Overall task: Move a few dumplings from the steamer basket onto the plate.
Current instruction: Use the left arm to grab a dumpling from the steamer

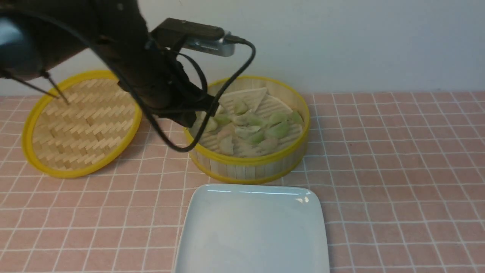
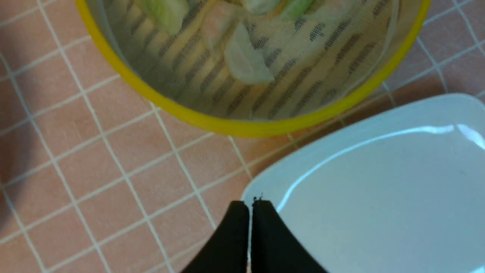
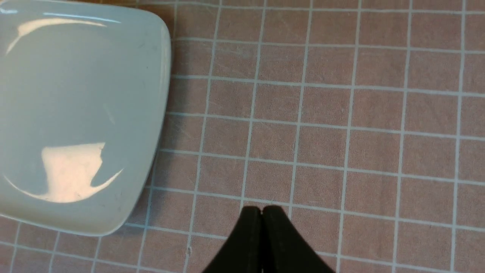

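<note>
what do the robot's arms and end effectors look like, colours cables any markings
The left arm is bulky and matte black. It carries a flat black-and-silver camera box with thin black cables looping off it. The left end effector and right end effector each have two plain black fingers tapering to narrow tips. No markings or labels show. The right arm itself is out of view.

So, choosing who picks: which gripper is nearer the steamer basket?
Left. The left gripper hangs by the steamer basket rim; the right gripper is over cloth beside the plate.
</note>
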Controlling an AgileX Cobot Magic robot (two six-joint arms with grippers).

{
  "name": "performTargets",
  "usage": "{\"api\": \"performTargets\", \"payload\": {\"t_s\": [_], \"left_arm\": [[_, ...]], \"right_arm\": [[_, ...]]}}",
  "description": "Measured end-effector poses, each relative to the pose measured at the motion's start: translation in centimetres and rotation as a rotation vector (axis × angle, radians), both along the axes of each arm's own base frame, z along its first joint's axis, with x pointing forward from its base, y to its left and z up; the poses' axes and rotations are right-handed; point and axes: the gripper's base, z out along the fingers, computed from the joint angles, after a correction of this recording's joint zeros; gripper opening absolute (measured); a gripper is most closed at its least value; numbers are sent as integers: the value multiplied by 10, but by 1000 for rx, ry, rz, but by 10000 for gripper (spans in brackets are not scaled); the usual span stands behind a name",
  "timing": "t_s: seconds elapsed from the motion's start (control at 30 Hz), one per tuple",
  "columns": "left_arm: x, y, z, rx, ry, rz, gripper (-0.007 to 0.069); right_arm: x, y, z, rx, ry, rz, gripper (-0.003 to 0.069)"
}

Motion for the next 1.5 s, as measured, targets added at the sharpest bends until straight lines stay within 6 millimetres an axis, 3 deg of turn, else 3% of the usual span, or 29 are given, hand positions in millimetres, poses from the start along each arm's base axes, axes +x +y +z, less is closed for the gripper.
{"api": "performTargets", "payload": {"t_s": [0.2,0.47,0.63,0.7,0.77,0.93,1.03,1.2,1.3,1.4,1.5], "left_arm": [[46,-30,-41,29,47,19,104],[96,-50,-96,45,69,88,399],[108,-55,-130,51,116,123,421],[108,-55,-138,58,136,130,404],[108,-55,-138,57,147,150,338],[106,-54,-131,77,180,159,120],[105,-54,-116,80,194,156,124],[101,-53,-33,-16,20,149,124],[92,-49,0,-48,-39,139,124],[87,-47,12,-55,-58,132,124],[84,-50,7,-83,-12,115,124]], "right_arm": [[3,0,2,3,-31,-5,-15],[4,0,2,4,-37,-6,-15],[4,0,2,4,-37,-6,-15],[4,0,2,4,-37,-6,-15],[4,0,2,4,-38,-6,-15],[4,0,2,-3,-42,4,-15],[4,0,2,-4,-44,7,-15],[4,0,2,-3,-43,7,-15],[4,1,2,4,-41,7,-15],[5,2,2,13,-40,10,-15],[4,3,2,18,-32,26,-15]]}}
